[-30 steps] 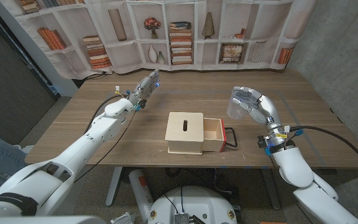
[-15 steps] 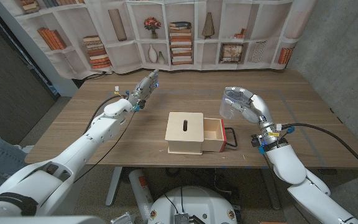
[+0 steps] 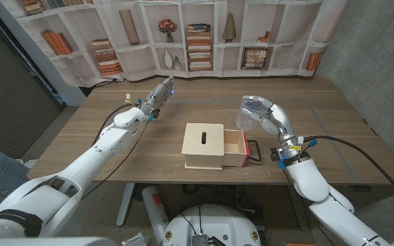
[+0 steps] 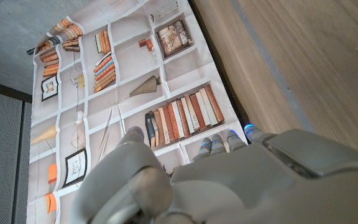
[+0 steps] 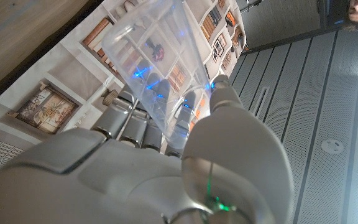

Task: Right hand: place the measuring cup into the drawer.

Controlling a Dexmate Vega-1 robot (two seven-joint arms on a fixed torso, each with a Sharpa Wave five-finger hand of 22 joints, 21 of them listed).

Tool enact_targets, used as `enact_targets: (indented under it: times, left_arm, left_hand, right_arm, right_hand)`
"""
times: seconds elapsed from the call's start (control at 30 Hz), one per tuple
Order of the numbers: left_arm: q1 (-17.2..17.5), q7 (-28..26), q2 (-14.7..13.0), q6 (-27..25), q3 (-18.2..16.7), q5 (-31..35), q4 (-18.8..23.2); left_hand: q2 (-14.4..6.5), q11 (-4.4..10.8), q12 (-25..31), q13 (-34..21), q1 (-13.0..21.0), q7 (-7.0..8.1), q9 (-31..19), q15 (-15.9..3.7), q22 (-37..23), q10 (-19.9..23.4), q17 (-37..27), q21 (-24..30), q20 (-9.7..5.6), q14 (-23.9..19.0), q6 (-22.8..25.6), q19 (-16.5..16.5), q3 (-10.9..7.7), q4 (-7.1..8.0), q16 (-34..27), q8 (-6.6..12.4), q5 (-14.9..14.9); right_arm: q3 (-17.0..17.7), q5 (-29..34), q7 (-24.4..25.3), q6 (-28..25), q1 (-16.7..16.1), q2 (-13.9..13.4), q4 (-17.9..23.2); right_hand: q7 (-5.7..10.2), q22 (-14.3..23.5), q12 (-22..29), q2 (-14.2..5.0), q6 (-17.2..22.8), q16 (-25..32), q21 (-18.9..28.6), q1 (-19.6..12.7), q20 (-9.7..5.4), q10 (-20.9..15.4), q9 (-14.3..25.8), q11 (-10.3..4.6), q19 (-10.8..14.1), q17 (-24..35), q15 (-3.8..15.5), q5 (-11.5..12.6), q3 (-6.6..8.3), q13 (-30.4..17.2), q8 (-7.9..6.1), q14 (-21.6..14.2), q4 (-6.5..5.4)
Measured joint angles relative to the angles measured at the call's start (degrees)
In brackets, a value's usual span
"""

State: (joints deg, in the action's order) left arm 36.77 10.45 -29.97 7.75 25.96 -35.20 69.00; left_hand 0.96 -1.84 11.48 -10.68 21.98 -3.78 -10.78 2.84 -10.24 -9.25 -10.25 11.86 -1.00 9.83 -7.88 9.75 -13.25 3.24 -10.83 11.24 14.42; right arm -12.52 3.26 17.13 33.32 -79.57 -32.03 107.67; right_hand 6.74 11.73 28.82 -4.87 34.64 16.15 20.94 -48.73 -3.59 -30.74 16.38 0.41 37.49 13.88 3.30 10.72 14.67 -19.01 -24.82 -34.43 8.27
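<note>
- A wooden table point(image 3: 183, 102) carries a pale wooden box point(image 3: 204, 145) near its front edge, with a dark slot in the lid.
- The box's drawer point(image 3: 236, 144) is pulled out toward the robot's right, its inside open to view; a red-and-black handle point(image 3: 254, 151) sticks out from the drawer front.
- Behind the table hangs a printed bookshelf backdrop point(image 3: 183, 34) with books, vases and frames.
- The left hand point(image 3: 159, 96) is at the far left part of the table, well apart from the box; its fingers reach toward the backdrop with nothing in them, lying close together rather than spread.
- Nothing stands between the drawer and the right hand point(image 3: 269, 117), which is raised above the table just beyond the drawer's open end.
- The right hand holds the measuring cup point(image 3: 252, 113), fingers wrapped around its side and thumb on the other side, as the right wrist view point(image 5: 160, 74) shows close up.
- The cup is clear plastic, widening toward its rim, so the backdrop and blue fingertip lights show through it.
- Any markings on the cup are too faint to read, and its lower end shows below the fingers.
- From the head view I cannot tell exactly how the cup is tilted.
- A person's face is cut off at a corner of the right wrist view.
</note>
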Motion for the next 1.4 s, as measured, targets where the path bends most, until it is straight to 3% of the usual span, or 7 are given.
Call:
enact_targets:
  times: [0.7, 0.73, 1.4]
  left_arm:
    - [-0.43, 0.21, 0.32, 0.05, 0.20, 0.06, -0.79]
    - [-0.43, 0.45, 0.31, 0.27, 0.20, 0.09, -0.78]
    - [-0.14, 0.36, -0.30, 0.28, 0.03, 0.16, 0.13]
  left_hand:
    - [0.00, 0.00, 0.00, 0.00, 0.00, 0.00, 0.00, 0.00, 0.00, 0.00, 0.00, 0.00, 0.00, 0.00, 0.00, 0.00, 0.00, 0.00, 0.00, 0.00, 0.00]
    - [0.00, 0.00, 0.00, 0.00, 0.00, 0.00, 0.00, 0.00, 0.00, 0.00, 0.00, 0.00, 0.00, 0.00, 0.00, 0.00, 0.00, 0.00, 0.00, 0.00, 0.00]
    - [0.00, 0.00, 0.00, 0.00, 0.00, 0.00, 0.00, 0.00, 0.00, 0.00, 0.00, 0.00, 0.00, 0.00, 0.00, 0.00, 0.47, 0.00, 0.00, 0.00, 0.00]
  right_arm:
    - [-1.22, -1.01, -1.12, 0.60, 0.57, 0.40, -0.52]
    - [-4.18, -0.84, -1.13, 0.60, 1.87, 0.29, -1.11]
    - [-5.36, 4.60, 2.50, 1.63, 2.42, 1.55, -2.80]
  right_hand:
    - [0.29, -0.29, -0.01, 0.00, 0.30, 0.00, 0.00, 0.00, -0.02, -0.21, -0.04, 0.21, -0.43, -0.31, -0.21, -0.01, 0.49, 0.01, -0.32, -0.39, -0.01]
    - [0.29, -0.29, -0.01, 0.00, 0.30, 0.00, 0.00, 0.00, -0.11, -0.21, -0.03, 0.21, -0.52, -0.31, -0.21, -0.01, 0.49, 0.02, -0.32, -0.39, -0.01]
    - [0.00, -0.28, 0.01, 0.00, 1.43, -0.49, -0.44, 0.00, 0.31, -0.20, 0.31, 0.20, -0.93, -0.60, 0.08, -0.01, 0.52, -0.02, -0.29, -0.70, -0.04]
